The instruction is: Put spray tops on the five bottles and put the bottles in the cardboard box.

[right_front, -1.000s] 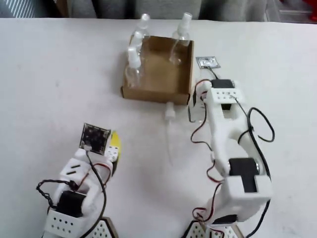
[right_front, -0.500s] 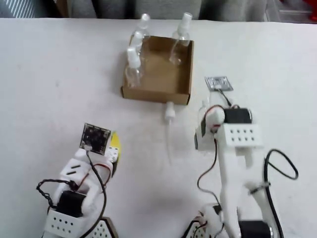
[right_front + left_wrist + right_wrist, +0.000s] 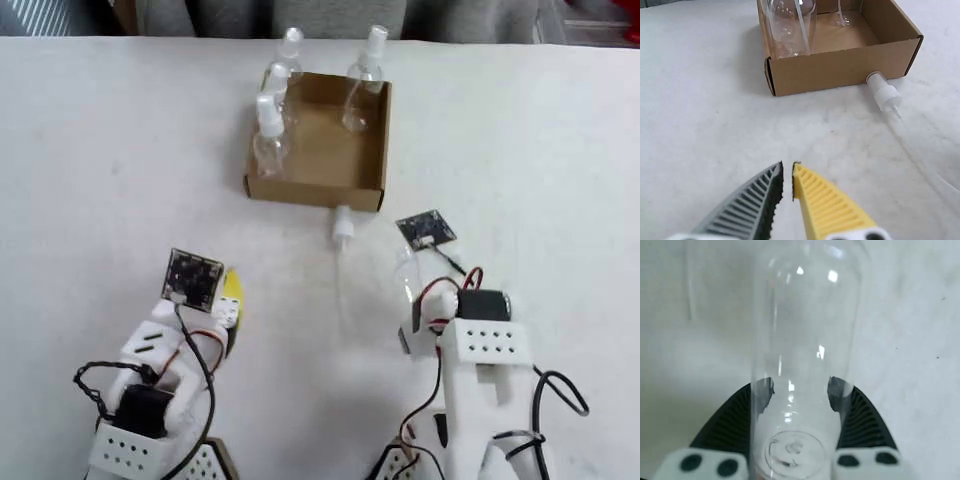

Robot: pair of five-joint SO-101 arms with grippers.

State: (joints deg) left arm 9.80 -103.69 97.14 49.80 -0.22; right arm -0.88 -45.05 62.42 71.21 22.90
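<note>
The right claw (image 3: 800,385) grips a clear, uncapped bottle (image 3: 805,315) near its base, black fingers pressed to both sides, close beside the last loose spray top (image 3: 343,225). The top lies on the white counter (image 3: 120,150), its head against the front wall of the cardboard box (image 3: 315,190) and its dip tube trailing away from it. Other bottles (image 3: 266,145), already topped, stand inside the box. The left claw (image 3: 787,167) rests well short of the box, its fingers together and empty. The smooth bottle may well twist or slip in the fingers when the top is pushed on. A grab at the top could also nudge the box.
</note>
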